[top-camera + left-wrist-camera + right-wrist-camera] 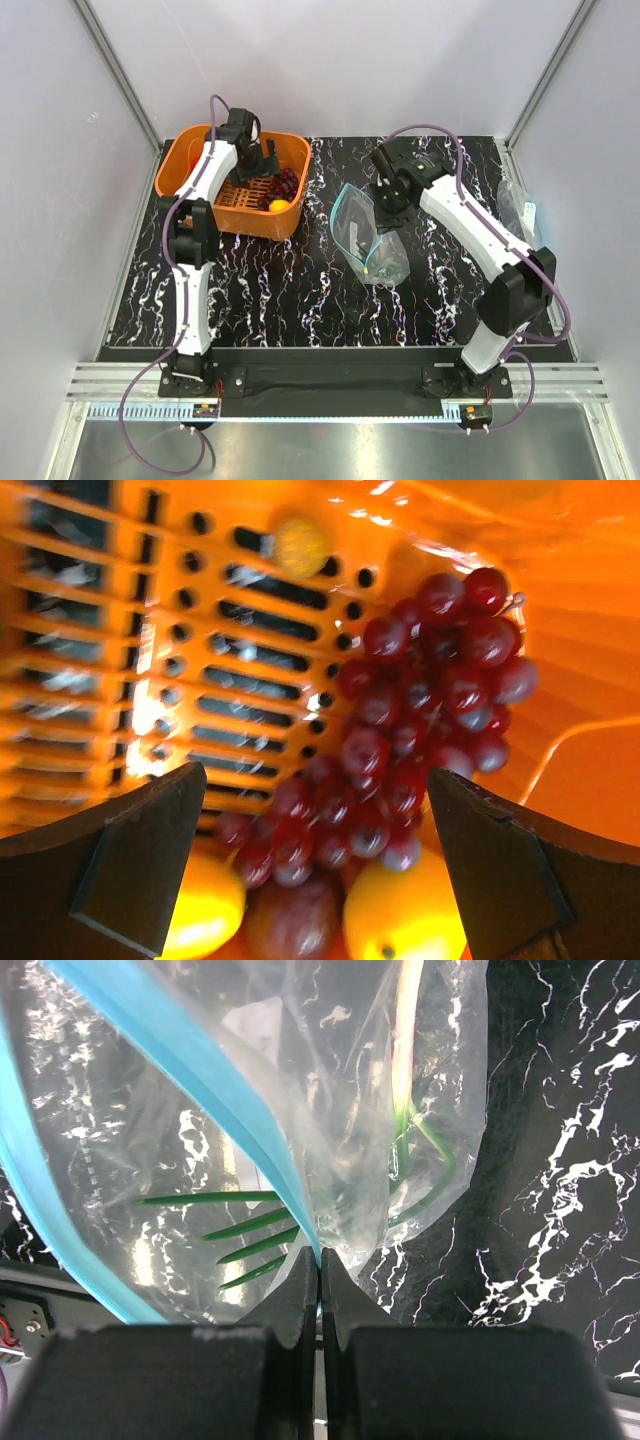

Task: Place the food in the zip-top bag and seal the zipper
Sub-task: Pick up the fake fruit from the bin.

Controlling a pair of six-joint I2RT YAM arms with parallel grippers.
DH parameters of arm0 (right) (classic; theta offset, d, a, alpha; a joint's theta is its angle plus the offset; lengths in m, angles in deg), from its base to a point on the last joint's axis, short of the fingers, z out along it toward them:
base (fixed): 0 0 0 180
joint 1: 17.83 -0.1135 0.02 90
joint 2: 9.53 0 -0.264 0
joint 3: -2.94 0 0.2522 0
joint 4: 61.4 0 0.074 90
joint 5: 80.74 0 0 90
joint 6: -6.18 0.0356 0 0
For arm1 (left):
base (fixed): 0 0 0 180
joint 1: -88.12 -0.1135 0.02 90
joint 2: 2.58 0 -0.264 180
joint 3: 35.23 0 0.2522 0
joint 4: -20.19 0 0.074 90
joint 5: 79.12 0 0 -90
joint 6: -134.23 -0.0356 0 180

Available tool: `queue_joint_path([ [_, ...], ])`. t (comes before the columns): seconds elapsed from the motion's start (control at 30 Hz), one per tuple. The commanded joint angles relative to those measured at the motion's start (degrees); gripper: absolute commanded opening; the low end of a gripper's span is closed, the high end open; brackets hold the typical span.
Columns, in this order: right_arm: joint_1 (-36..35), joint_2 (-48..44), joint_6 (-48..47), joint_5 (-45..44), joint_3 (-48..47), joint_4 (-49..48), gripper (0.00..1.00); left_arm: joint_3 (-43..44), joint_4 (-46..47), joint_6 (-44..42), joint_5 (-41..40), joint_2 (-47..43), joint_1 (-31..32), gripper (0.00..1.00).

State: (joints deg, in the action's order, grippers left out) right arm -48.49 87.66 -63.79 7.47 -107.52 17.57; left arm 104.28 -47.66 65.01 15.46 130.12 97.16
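Clear crinkly plastic zip-top bag [330, 1080], glossy dark red grapes [420, 710], shiny orange slotted plastic basket [580, 610], smooth black white-veined tabletop [560, 1160]

The basket [180, 165] sits far left on the table [300, 300] — grapes [288, 183] and lemon [279, 205] inside, left gripper [315, 870] above them. The bag [365, 235] lies to its right — chives [250, 1222] inside, right gripper [320, 1270] clamped on its edge.

The left gripper [268, 168] is seen lowered into the orange basket [180, 165], just above the grapes [288, 183] and the lemon [280, 205]. The zip-top bag [368, 245] is held at its gaping teal zipper [338, 215] by the right gripper [388, 200], with green chives [378, 268] at its bottom.
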Motion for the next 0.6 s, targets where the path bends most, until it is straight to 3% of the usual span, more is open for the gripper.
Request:
queue_joint_path([
  [0.0, -0.3, 1.1, -1.2, 1.3, 0.1, -1.4, 0.00, 0.6, 7.5, 2.2, 10.2, 1.0, 0.9, 0.99],
  [0.17, -0.3, 2.2, -1.4, 1.2, 0.3, -1.7, 0.00, -3.5, 14.1, 7.3, 18.1, 3.0, 1.2, 0.99],
  [0.43, -0.1, 2.9, -1.3, 0.4, -1.1, -1.8, 0.00, 2.7, 3.2, 6.3, 11.2, 8.4, 3.9, 0.99],
  [0.57, -0.1, 2.7, -1.2, 0.2, -1.5, -1.8, 0.00, -0.3, 3.1, 5.7, 9.3, 8.0, 5.5, 0.88],
])
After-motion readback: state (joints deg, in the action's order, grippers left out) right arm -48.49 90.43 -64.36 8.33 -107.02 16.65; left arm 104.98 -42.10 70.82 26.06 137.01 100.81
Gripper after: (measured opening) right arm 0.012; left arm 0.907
